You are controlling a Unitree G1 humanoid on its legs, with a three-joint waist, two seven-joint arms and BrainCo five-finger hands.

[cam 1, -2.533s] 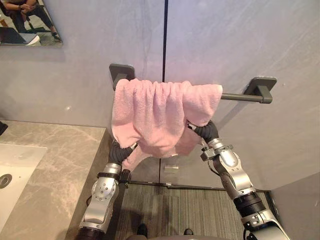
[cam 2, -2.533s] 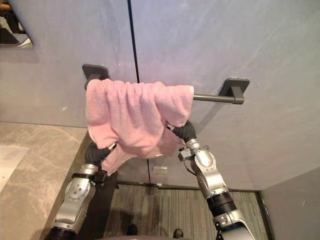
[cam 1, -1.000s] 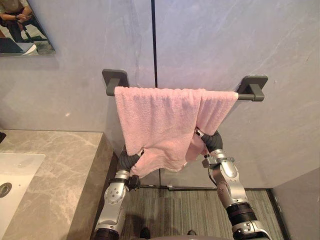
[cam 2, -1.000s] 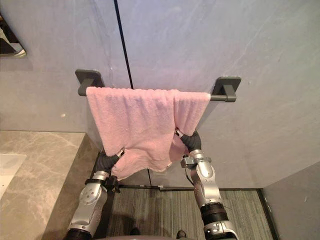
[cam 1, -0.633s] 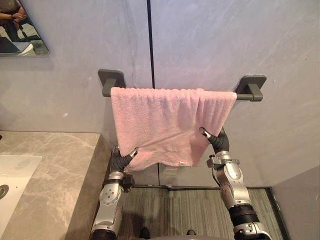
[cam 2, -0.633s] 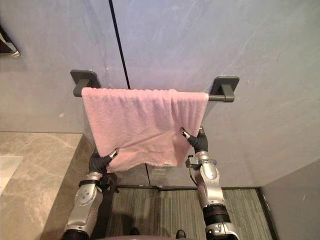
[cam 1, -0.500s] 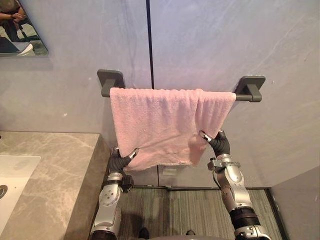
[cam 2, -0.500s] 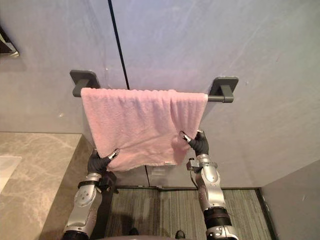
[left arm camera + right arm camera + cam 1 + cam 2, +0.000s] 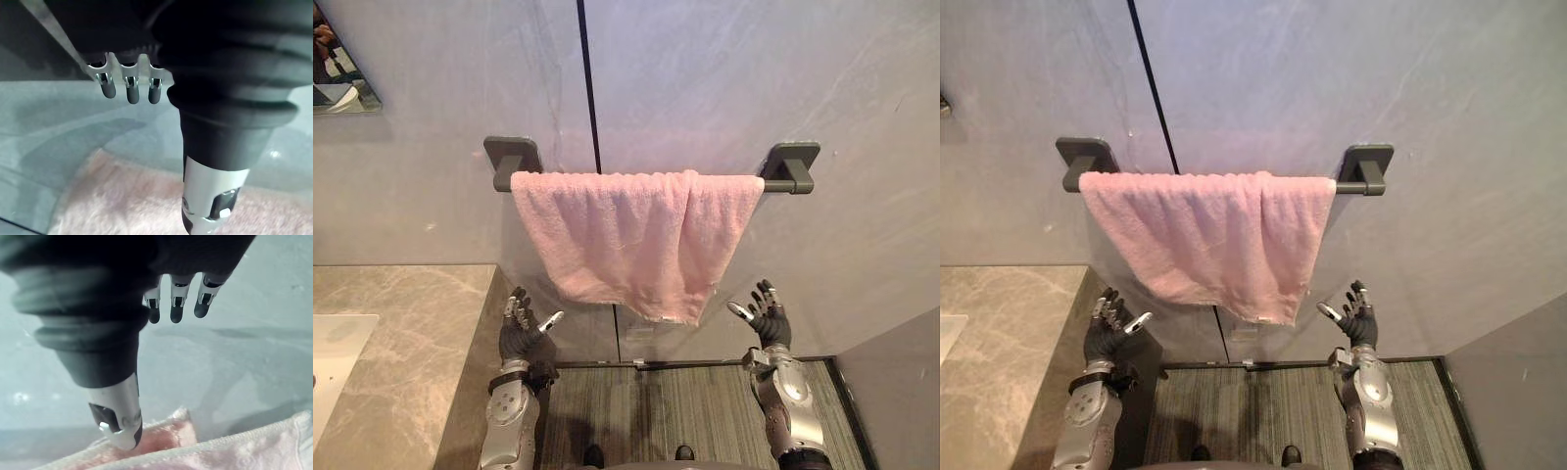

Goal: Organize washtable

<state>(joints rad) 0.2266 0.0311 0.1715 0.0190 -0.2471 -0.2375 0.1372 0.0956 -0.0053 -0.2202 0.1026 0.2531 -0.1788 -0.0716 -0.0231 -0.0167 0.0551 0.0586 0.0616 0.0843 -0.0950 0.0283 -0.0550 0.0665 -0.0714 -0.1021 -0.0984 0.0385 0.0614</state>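
A pink towel [image 9: 631, 235] hangs spread over the dark grey wall rail [image 9: 783, 183], its lower edge slanting down to the right, with a fold near its right side. My left hand [image 9: 520, 331] is below the towel's lower left corner, fingers spread and open, clear of the cloth. My right hand [image 9: 765, 319] is to the right of the towel's lower right corner, also open and apart from it. The towel [image 9: 122, 200] shows past the left hand's thumb, and the towel's hem [image 9: 234, 445] shows past the right hand's thumb.
A marble washtable counter [image 9: 401, 343] with a white sink [image 9: 333, 357] lies at the lower left. A mirror corner [image 9: 337, 69] is at the upper left. The grey tiled wall [image 9: 705, 78] stands behind the rail; grey floor [image 9: 656, 411] lies below.
Both hands let go of the towel's lower corners, opened and dropped clear of it. The towel now hangs free and flatter on the rail. The camera shifted slightly.
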